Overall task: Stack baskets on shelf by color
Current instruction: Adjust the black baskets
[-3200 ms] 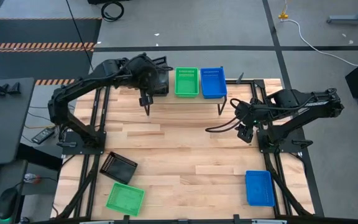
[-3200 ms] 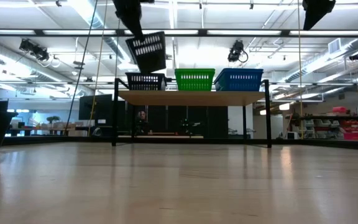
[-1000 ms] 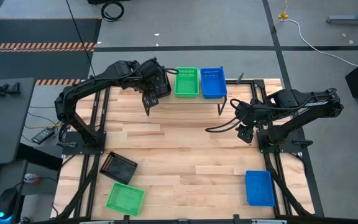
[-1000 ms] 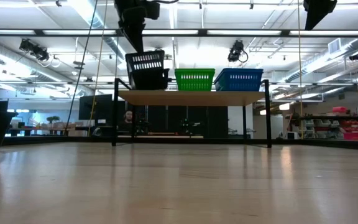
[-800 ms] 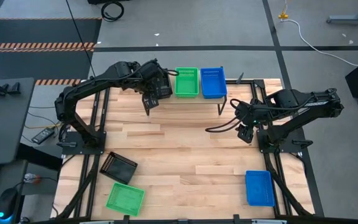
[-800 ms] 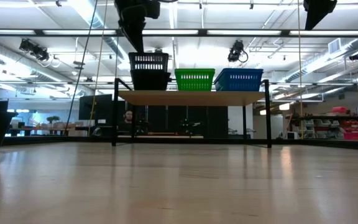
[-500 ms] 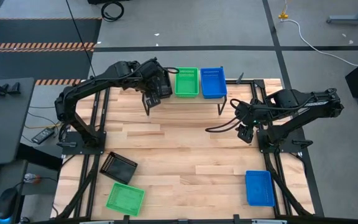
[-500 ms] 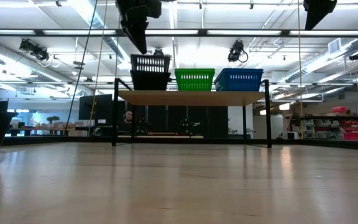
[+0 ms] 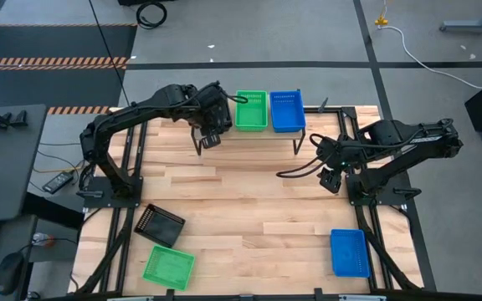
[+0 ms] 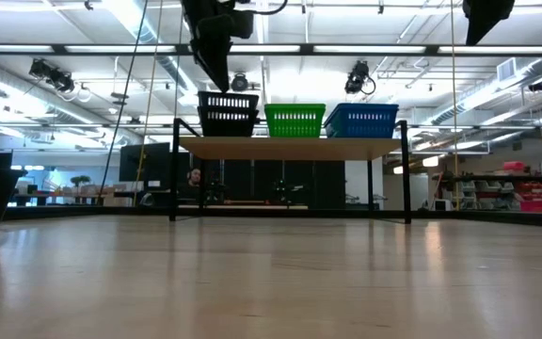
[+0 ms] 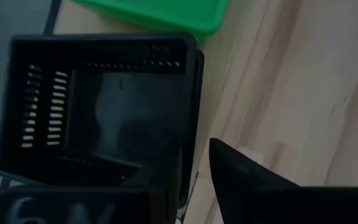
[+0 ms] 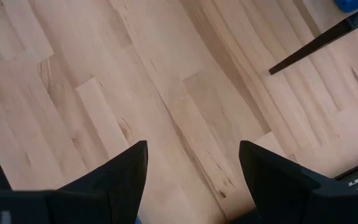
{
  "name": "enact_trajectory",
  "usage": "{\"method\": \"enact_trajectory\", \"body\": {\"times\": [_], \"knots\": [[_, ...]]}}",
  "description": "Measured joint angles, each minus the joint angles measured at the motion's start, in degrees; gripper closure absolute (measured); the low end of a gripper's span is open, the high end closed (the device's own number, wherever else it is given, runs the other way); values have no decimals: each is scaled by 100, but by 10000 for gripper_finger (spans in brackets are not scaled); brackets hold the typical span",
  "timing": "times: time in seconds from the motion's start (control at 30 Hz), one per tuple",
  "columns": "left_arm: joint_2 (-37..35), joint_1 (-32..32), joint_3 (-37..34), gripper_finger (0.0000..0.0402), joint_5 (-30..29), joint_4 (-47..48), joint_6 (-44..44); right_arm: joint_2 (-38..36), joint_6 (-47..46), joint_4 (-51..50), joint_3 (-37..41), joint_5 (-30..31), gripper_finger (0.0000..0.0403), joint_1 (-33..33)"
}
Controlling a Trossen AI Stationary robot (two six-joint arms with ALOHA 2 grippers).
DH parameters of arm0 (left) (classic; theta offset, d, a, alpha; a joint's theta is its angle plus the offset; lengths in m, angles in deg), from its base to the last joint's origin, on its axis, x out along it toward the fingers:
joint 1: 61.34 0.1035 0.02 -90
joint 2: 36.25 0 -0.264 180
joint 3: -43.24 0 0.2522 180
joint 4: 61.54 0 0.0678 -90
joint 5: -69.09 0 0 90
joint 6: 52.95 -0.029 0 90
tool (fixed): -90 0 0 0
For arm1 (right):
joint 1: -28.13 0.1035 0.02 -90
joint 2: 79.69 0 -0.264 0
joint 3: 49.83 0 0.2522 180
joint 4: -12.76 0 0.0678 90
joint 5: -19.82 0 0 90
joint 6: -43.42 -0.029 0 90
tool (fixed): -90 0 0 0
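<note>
Two black baskets (image 10: 228,113) sit nested one in the other on the left end of the shelf (image 10: 290,143), beside a green basket (image 10: 294,120) and a blue basket (image 10: 360,120). My left gripper (image 11: 179,162) hovers open just above the top black basket (image 11: 98,106), slanting down, one finger on either side of the basket's side wall (image 11: 191,112). In the high view it (image 9: 207,138) covers most of that stack. My right gripper (image 12: 191,174) hangs open over bare table at the right (image 9: 329,174).
On the tabletop lie a black basket (image 9: 159,224) and a green basket (image 9: 168,266) at the near left, and a blue basket (image 9: 349,252) at the near right. The shelf's thin black legs (image 9: 298,142) stand at the far edge. The table's middle is bare wood.
My left gripper has gone a little down and to the right, then opened and let go of the black basket. The basket, held tilted above the lower black one a second ago, has levelled and dropped into it.
</note>
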Motion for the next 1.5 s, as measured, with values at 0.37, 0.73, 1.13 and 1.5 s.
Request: {"method": "enact_trajectory", "body": {"times": [0.37,0.73,1.13,1.5], "knots": [[1,38,0,315,-19,554,-46,0,25,-2,0,6,144,0],[1,161,0,326,-396,1104,2,0,143,0,0,39,144,0],[-2,157,416,334,-415,1050,149,0,180,-2,0,43,144,0],[108,565,986,336,-211,-106,1018,1,188,1,0,98,144,0]]}}
